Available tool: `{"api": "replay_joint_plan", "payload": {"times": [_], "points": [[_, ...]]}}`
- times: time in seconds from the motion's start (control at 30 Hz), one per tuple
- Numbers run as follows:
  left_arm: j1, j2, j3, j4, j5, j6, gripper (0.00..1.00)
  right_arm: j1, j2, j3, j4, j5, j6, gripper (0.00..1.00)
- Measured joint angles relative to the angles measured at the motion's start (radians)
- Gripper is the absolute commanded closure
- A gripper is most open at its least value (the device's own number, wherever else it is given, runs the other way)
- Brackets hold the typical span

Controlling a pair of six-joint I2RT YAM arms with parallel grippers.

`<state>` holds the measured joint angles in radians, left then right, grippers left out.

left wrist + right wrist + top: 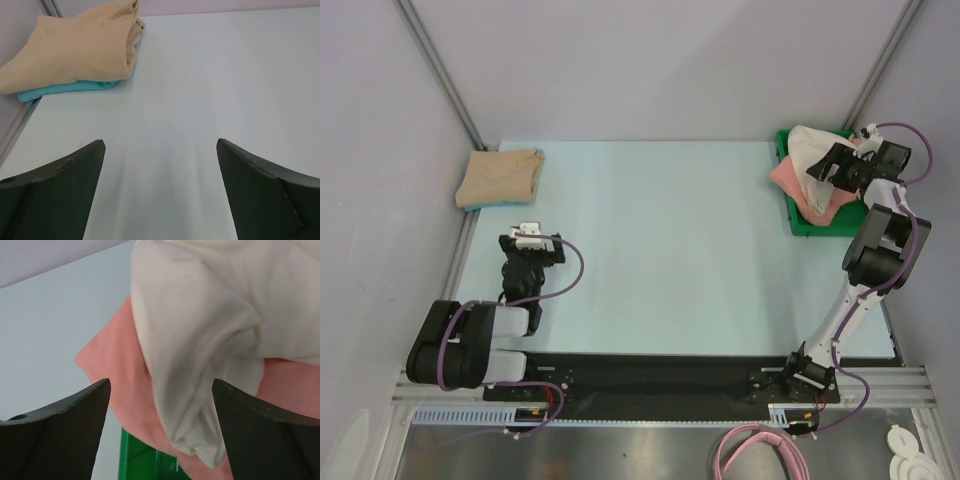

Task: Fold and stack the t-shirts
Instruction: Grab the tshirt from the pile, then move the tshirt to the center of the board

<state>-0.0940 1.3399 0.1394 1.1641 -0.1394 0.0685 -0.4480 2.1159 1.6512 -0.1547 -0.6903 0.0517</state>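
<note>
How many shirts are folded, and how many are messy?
One looks done: the tan shirt lies folded at the far left corner, on a folded teal cloth. In hand: nothing yet; the right end effector hangs open over the white shirt, the left end effector open over the table. Left: the white shirt and the pink shirt, crumpled in the green tray, need folding and stacking.

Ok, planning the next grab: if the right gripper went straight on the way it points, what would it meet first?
Most likely the cream-white t-shirt, bunched on the salmon-pink t-shirt in the green tray; its distance is unclear.
</note>
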Motion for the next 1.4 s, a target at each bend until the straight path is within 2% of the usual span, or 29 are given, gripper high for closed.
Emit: {"api": "replay_joint_plan", "payload": {"times": [0.3, 0.33, 0.37, 0.43, 0.47, 0.5, 0.53, 0.73, 0.9, 1.03, 1.17, 1.4], "points": [[0.0, 0.0, 0.0, 0.0, 0.0, 0.0, 0.0, 0.036, -0.001, -0.015, -0.014, 0.143, -0.093, 0.23], [0.0, 0.0, 0.0, 0.0, 0.0, 0.0, 0.0, 0.04, -0.001, -0.015, -0.014, 0.147, -0.099, 0.3], [0.0, 0.0, 0.0, 0.0, 0.0, 0.0, 0.0, 0.046, -0.001, -0.014, -0.016, 0.149, -0.108, 0.47], [0.0, 0.0, 0.0, 0.0, 0.0, 0.0, 0.0, 0.053, 0.0, -0.013, -0.023, 0.151, -0.121, 0.66], [0.0, 0.0, 0.0, 0.0, 0.0, 0.0, 0.0, 0.053, 0.001, -0.011, -0.03, 0.151, -0.127, 0.86], [0.0, 0.0, 0.0, 0.0, 0.0, 0.0, 0.0, 0.053, 0.002, -0.01, -0.035, 0.152, -0.137, 0.97], [0.0, 0.0, 0.0, 0.0, 0.0, 0.0, 0.0, 0.053, 0.002, -0.01, -0.04, 0.153, -0.139, 1.0], [0.0, 0.0, 0.0, 0.001, 0.006, 0.001, 0.0, 0.053, -0.037, -0.055, -0.026, 0.166, -0.156, 1.0], [0.0, -0.001, 0.0, 0.001, 0.03, 0.004, 0.0, 0.099, -0.262, -0.211, -0.011, 0.242, -0.233, 1.0], [0.0, -0.002, 0.0, 0.003, 0.056, 0.012, 0.0, 0.233, -0.544, -0.328, 0.037, 0.359, -0.318, 1.0], [0.0, -0.001, -0.001, 0.016, 0.069, 0.018, 0.0, 0.385, -0.766, -0.35, 0.061, 0.4, -0.345, 1.0], [0.0, -0.001, -0.001, 0.026, 0.072, 0.019, 0.0, 0.589, -0.908, -0.217, -0.051, 0.386, -0.343, 1.0]]}}
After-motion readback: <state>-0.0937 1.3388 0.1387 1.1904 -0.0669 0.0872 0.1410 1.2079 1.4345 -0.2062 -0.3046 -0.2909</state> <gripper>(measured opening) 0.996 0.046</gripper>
